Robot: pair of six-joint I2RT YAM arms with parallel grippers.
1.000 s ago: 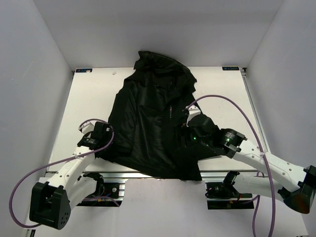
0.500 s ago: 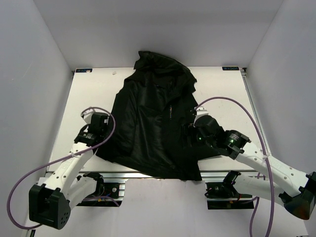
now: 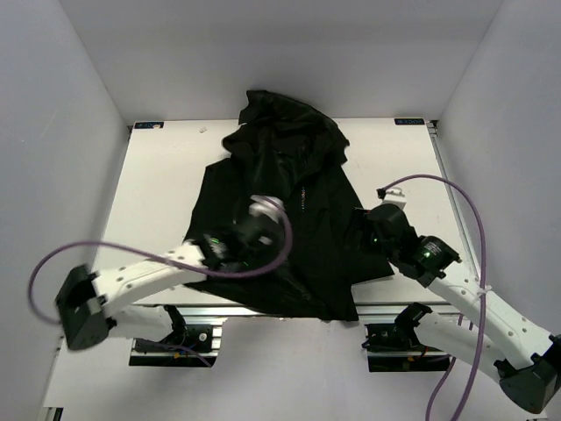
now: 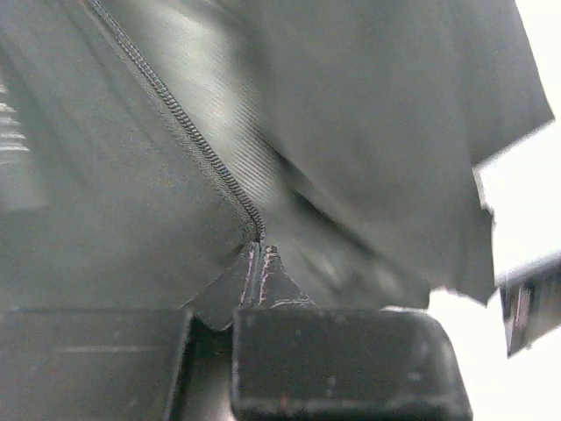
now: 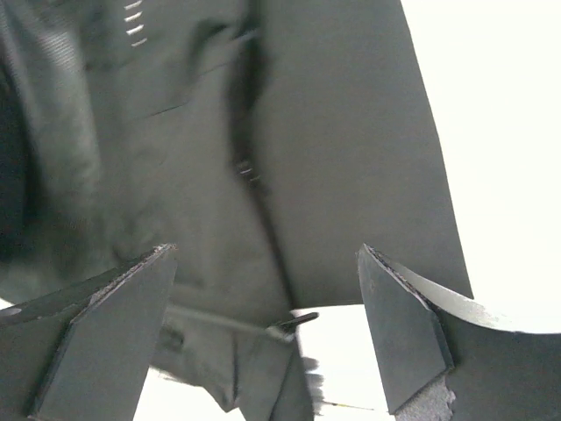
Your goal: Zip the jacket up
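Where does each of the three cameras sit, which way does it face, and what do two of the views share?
Top external: fixed above and behind the bases, looking down on the table and jacket; left arm and right arm show.
Left wrist: on the left arm, close above the jacket's zipper; its shut jaws show below.
Right wrist: on the right arm, facing the jacket's edge and table; its open jaws show.
Shared: both wrist views show jacket fabric and table.

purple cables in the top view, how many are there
2. One purple cable arcs from the left arm's base across to its wrist over the jacket. The other loops along the right arm. Parts near the bases may be hidden.
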